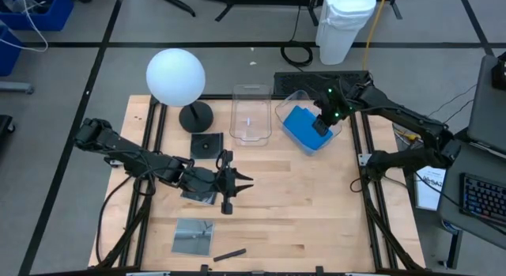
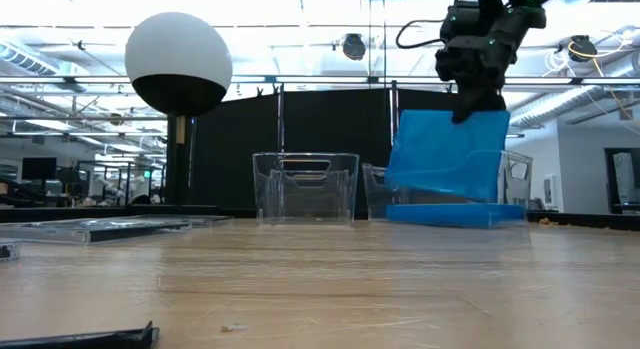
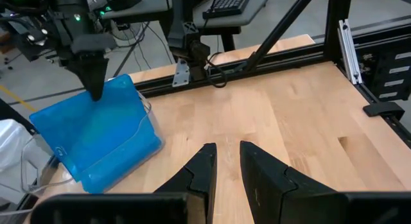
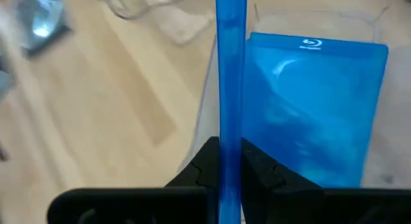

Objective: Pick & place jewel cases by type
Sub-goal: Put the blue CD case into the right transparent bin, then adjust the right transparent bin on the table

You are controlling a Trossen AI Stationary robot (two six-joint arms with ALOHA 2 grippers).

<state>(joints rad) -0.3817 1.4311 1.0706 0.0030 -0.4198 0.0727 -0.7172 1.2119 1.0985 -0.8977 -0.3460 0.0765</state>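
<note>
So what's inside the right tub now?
The right tub holds a flat blue case; the right end effector holds another above. Anything beneath the flat case is hidden.

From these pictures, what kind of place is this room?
Probably a robotics lab or workshop. A wooden table sits in a metal frame, a keyboard lies beside it, and the low view shows an open hall with exposed ceiling beams.

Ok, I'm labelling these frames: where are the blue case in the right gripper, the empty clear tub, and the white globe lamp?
held blue case [image 2: 452, 149], low view, middle of its tilted face.
empty clear tub [image 1: 250, 92], high view, far rim.
white globe lamp [image 1: 175, 76], high view, centre of the globe.
</note>
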